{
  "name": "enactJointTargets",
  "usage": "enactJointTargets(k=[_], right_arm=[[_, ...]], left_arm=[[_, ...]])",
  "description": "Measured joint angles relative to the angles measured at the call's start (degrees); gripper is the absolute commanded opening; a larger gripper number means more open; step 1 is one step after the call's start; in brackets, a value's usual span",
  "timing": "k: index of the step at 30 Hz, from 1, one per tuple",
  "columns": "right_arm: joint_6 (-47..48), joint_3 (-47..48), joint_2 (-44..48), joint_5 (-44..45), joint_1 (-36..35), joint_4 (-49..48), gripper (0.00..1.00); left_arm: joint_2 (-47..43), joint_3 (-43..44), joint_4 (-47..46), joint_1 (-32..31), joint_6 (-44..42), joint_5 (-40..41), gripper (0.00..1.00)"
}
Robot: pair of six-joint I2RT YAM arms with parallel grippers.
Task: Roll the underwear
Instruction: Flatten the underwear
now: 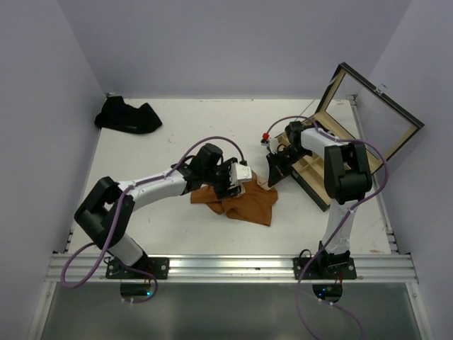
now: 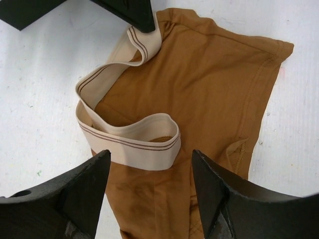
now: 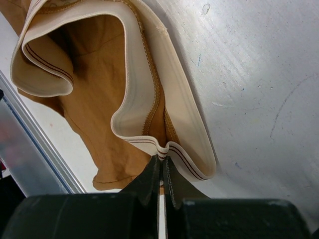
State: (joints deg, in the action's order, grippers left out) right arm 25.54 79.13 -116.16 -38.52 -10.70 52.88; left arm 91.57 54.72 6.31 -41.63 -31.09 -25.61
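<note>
Rust-orange cloth, the underwear [image 1: 248,205] now in hand, is lying crumpled at the centre of the top view on the white table [image 1: 177,134]. Its cream waistband [image 2: 127,142] is curling into an open, twisted loop and is not lying flat.

The right gripper [image 3: 160,167] is pinching that waistband between fully closed jaws, at the bottom centre of its own wrist view. The left gripper [image 2: 149,157] is hovering over the garment with its jaws spread. One finger is standing on each side of the loop, at the bottom of the left wrist view, and nothing is being held in it.

Step in hand (a judgement): the garment is being straightened and flattened, and rolling proper is not yet begun. The next move is calling for a second grip on the waistband by the left gripper, then a gentle pull apart to take out the twist.

A dark brief [image 1: 127,117] is lying at the upper left of the top view, well apart. A wooden box [image 1: 386,97] is standing at the right with its lid raised.

Markings: no brand, label or writing is showing legibly — only thin brown stripes are running along the waistband.
</note>
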Motion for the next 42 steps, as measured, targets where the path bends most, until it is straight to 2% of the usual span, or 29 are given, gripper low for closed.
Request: enactJointTargets(k=[8,11,12,14,17,18,21,28,30,37,42], right_arm=[[-0.35,0.0,0.0,-0.02,0.0,-0.17,0.0],[-0.44,0.0,0.0,-0.02,0.0,-0.17,0.0],[-0.44,0.0,0.0,0.0,0.0,-0.17,0.0],[-0.44,0.0,0.0,-0.02,0.0,-0.17,0.0],[-0.44,0.0,0.0,-0.02,0.0,-0.17,0.0],[-0.44,0.0,0.0,-0.02,0.0,-0.17,0.0],[-0.39,0.0,0.0,0.0,0.0,-0.13,0.0],[1.62,0.0,4.94,-0.02,0.0,0.66,0.0],[2.73,0.13,9.51,0.0,0.0,0.72,0.0],[7.23,4.13,24.94,-0.11,0.0,-1.16,0.0],[11.34,2.45,35.12,-0.55,-0.07,-4.7,0.0]], left_arm=[[2.05,0.02,-1.14,-2.05,-0.04,1.4,0.66],[3.87,0.0,-1.33,-2.58,0.02,2.56,0.53],[4.52,0.02,-1.51,-2.71,-0.07,3.13,0.45],[5.14,0.02,-1.55,-2.78,0.02,3.89,0.39],[5.22,0.02,-1.81,-2.75,0.07,5.33,0.21],[5.22,0.02,-2.01,-2.75,0.09,5.92,0.11],[4.44,-0.17,-1.92,-2.75,0.0,7.63,0.0],[-4.11,-0.24,2.73,-0.44,0.72,7.72,0.0],[-6.62,1.36,6.19,2.93,1.09,6.32,0.0],[-11.41,13.07,15.58,20.57,-1.49,1.2,0.0],[-18.82,13.29,21.14,23.98,-4.68,-2.67,0.0]])
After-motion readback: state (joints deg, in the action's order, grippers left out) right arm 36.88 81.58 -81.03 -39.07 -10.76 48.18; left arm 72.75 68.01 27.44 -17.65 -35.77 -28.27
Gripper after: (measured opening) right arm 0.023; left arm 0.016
